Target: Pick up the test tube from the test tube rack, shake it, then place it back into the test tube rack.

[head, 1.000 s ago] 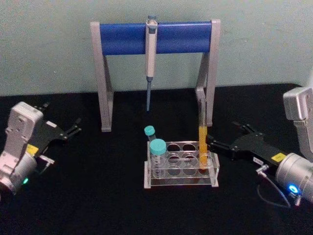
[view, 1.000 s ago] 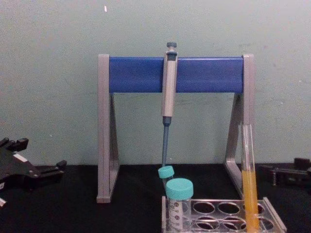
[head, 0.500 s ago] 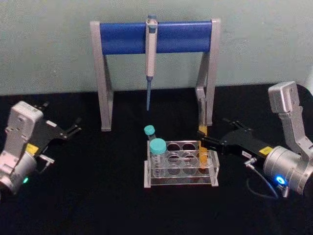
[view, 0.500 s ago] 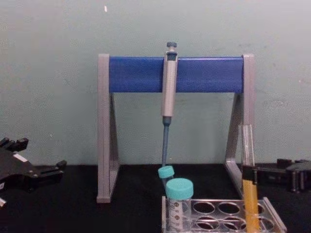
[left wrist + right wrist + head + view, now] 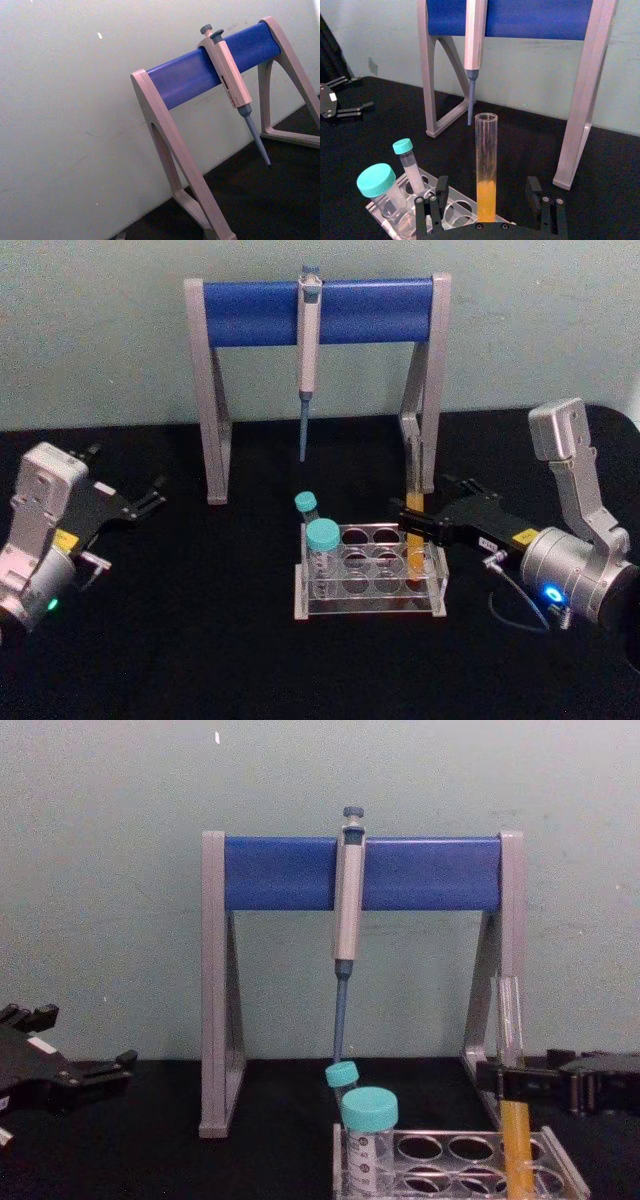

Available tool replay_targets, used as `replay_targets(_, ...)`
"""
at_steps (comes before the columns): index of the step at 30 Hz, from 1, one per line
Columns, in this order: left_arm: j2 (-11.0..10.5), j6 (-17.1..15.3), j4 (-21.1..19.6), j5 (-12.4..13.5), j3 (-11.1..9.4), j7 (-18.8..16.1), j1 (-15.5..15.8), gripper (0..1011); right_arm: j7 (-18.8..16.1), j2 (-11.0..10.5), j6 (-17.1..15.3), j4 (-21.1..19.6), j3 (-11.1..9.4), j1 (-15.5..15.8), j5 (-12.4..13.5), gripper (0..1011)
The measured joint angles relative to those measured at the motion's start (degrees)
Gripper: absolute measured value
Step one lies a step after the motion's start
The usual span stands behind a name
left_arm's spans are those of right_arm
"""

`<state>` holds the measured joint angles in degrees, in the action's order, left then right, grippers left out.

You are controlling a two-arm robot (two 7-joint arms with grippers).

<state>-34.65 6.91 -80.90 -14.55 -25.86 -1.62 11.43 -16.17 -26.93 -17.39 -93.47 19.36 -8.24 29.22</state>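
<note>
Though between fingers (image 5: 441, 187), test tube (image 5: 486, 155) untouched.

No word, brand or number can be read anywhere on the desk. The right claw (image 5: 410, 519) carries a small yellow sticker (image 5: 522, 536) on its black body, and the left claw (image 5: 154, 496) bears a matching yellow tag (image 5: 62, 539), both with print too small to make out. From the chest, a white label (image 5: 38, 1045) shows on the left claw, its lettering illegible. The hanging pipette (image 5: 229, 75) has a thin line of red print (image 5: 225, 84) down its side, also unreadable.
</note>
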Motion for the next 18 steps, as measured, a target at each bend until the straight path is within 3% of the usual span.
replay_targets(18, 0.0, 0.0, 0.0, 0.0, 0.0, 0.0, 0.0, 1002, -0.42, 1.46, -0.83, 2.47, 0.98, -2.32, -0.75, 1000)
